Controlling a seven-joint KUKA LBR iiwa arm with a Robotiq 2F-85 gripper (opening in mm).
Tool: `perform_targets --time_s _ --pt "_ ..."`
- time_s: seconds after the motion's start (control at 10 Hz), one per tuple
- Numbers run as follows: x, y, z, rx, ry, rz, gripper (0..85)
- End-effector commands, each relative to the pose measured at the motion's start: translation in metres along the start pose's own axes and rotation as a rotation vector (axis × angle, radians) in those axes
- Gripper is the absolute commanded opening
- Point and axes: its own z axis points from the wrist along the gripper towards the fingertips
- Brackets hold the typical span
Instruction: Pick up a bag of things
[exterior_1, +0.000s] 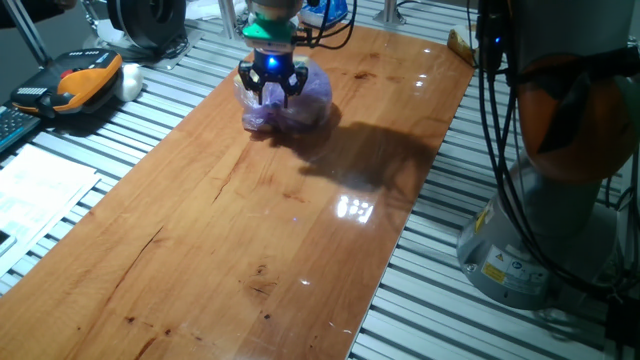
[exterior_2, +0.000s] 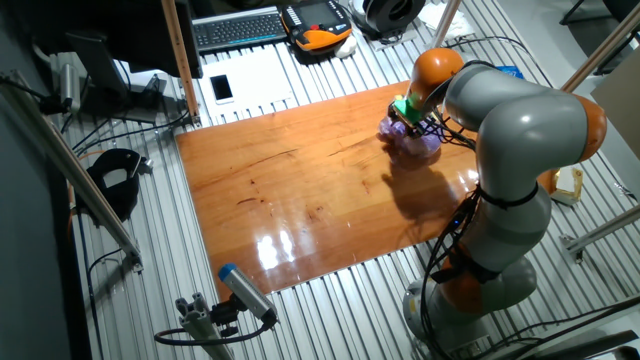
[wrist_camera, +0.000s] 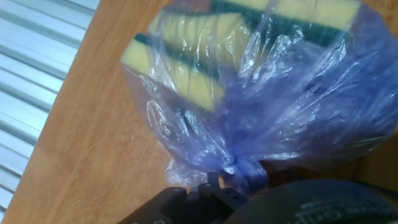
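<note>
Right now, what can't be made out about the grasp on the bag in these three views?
- Fingertip contact: the gripper covers the bag of things in one fixed view.
- Bag's underside: too small, behind the arm, other fixed view.
- Jaws: cut off at the bottom edge, hand view.

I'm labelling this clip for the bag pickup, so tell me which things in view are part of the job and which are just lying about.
Part of the job:
- purple bag with yellow sponges showing through, on the wooden table
- gripper, down at the bag

Just lying about:
- orange and black handheld unit
- keyboard
- phone
- paper sheet
</note>
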Motion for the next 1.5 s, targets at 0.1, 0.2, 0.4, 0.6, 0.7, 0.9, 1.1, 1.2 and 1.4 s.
perform_targets --time_s 0.1,0.2,0.4,0.6,0.7,0.9,1.1,1.2,1.4 --pt "0.000 0.000 0.003 -0.003 -0.009 0.005 51.0" --pt "0.000 0.000 0.004 -0.004 -0.010 0.007 51.0" --pt "0.000 0.000 0.007 -0.007 -0.014 0.012 51.0" --pt "-0.001 0.000 0.009 -0.009 -0.015 0.015 51.0" --pt "-0.002 0.000 0.009 -0.010 -0.015 0.015 51.0" --pt "-0.004 0.000 0.008 -0.009 -0.018 0.013 51.0" --pt "-0.005 0.000 0.009 -0.008 -0.020 0.011 51.0" --pt "-0.006 -0.001 0.011 -0.008 -0.020 0.010 51.0" --pt "-0.007 0.000 0.016 -0.010 -0.020 0.008 51.0"
